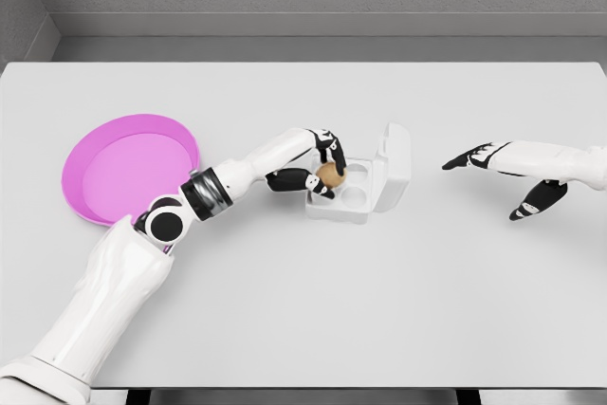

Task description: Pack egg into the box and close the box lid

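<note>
A brown egg (329,174) is sitting in the fingers of the left hand (318,170), just above the left end of a small white box (353,198). The fingers are curling around the egg, gripping it from the front left and from above. The box is lying near the middle of a pale grey table (379,310), with round wells showing in its tray. Its lid (393,166) is standing open, hinged up along the box's right side and tilting slightly to the right. The left arm is reaching in from the lower left corner, crossing over the edge of a round pink plate (128,170) that is lying on the table's left part. The right hand (507,177) is hovering well to the right of the box, its fingers spreading loosely and holding nothing.
</note>
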Robot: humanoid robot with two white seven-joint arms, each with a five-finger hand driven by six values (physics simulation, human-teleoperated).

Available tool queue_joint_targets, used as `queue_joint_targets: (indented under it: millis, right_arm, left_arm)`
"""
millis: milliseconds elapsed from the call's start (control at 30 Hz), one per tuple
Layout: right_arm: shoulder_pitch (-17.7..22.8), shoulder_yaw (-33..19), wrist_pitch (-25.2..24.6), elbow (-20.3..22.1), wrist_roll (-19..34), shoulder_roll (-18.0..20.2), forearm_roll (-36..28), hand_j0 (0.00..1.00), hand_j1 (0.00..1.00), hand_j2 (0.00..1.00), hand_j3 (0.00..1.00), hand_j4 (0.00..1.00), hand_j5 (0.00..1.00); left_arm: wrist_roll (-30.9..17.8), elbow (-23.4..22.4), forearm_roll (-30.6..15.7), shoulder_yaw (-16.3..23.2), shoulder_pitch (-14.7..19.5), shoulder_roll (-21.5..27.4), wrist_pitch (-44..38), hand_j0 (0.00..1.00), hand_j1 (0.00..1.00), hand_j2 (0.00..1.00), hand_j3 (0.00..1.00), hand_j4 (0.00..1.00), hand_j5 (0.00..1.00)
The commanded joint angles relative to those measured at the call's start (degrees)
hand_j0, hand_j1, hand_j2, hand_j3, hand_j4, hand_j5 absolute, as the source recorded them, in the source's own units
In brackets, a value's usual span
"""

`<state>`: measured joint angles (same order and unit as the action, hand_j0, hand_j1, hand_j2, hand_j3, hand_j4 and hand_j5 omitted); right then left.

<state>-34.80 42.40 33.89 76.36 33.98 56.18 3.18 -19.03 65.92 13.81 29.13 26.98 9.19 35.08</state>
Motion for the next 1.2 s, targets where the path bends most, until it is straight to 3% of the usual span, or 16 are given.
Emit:
queue_joint_targets:
  millis: [0,333,433,967,1167]
  right_arm:
    - [0.0,-0.04,-0.14,0.02,0.04,0.07,-0.37,1.0,1.0,1.0,1.0,1.0,1.0]
    - [0.0,-0.04,-0.14,0.02,-0.05,0.07,-0.37,1.0,1.0,1.0,1.0,1.0,1.0]
    - [0.0,-0.04,-0.14,0.02,-0.05,0.07,-0.37,1.0,1.0,1.0,1.0,1.0,1.0]
    - [0.0,-0.04,-0.14,0.02,-0.05,0.07,-0.37,1.0,1.0,1.0,1.0,1.0,1.0]
    - [0.0,-0.04,-0.14,0.02,-0.05,0.07,-0.37,1.0,1.0,1.0,1.0,1.0,1.0]
  left_arm:
    - [0.05,0.08,-0.53,-0.04,0.0,0.12,-0.08,0.34,0.34,0.34,0.34,0.34,0.34]
    - [1.8,0.26,-0.53,-0.13,-0.7,0.47,-0.08,0.35,0.35,0.35,0.35,0.35,0.35]
    - [2.42,0.17,-0.45,-0.13,-0.88,0.47,-0.08,0.43,0.43,0.43,0.43,0.43,0.43]
    - [3.12,0.87,-0.53,-0.04,-2.29,0.39,-0.08,0.39,0.39,0.39,0.39,0.39,0.39]
    - [4.27,0.87,-0.53,-0.04,-2.72,0.39,-0.08,0.43,0.43,0.43,0.43,0.43,0.43]
